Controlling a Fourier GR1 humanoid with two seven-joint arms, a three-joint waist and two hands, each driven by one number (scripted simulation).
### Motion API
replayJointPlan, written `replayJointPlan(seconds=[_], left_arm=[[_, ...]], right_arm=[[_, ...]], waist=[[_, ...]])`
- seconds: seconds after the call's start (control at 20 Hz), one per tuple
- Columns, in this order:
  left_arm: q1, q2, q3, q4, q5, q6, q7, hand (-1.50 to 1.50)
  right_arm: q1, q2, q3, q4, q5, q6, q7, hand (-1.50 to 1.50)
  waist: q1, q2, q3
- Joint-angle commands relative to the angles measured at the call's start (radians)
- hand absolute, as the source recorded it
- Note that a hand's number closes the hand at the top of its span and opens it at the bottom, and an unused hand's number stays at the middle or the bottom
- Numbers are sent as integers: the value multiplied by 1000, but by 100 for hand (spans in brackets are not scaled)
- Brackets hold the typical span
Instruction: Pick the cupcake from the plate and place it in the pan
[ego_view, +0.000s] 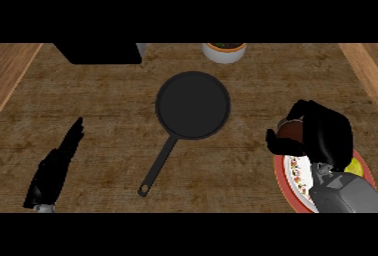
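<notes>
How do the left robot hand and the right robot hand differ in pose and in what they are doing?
The left robot hand has straight fingers and holds nothing; the right robot hand is curled round the cupcake. The left rests over bare counter, far from the pan; the right is above the plate. Both are black.

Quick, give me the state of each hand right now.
Left hand: open, fingers straight, holding nothing.
Right hand: shut on the brown cupcake, beside the red-rimmed round plate.
</notes>
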Motion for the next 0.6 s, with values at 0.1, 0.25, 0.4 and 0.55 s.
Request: replayJointPlan(seconds=[0.1,0.25,0.4,0.55], left_arm=[[27,-42,-47,-24,-32,13,-5,0],[-42,-22,-8,25,-21,-2,6,0],[-55,3,24,40,3,-25,-6,0],[-38,-29,-21,-3,-40,3,24,0]], right_arm=[[-226,93,15,43,78,3,15,150],[-282,179,3,155,56,-60,-36,150],[-398,251,-47,309,-6,-96,-75,150],[-496,323,-80,487,-15,-159,-109,150]], waist=[[20,6,1],[17,9,1],[27,12,1],[30,12,1]])
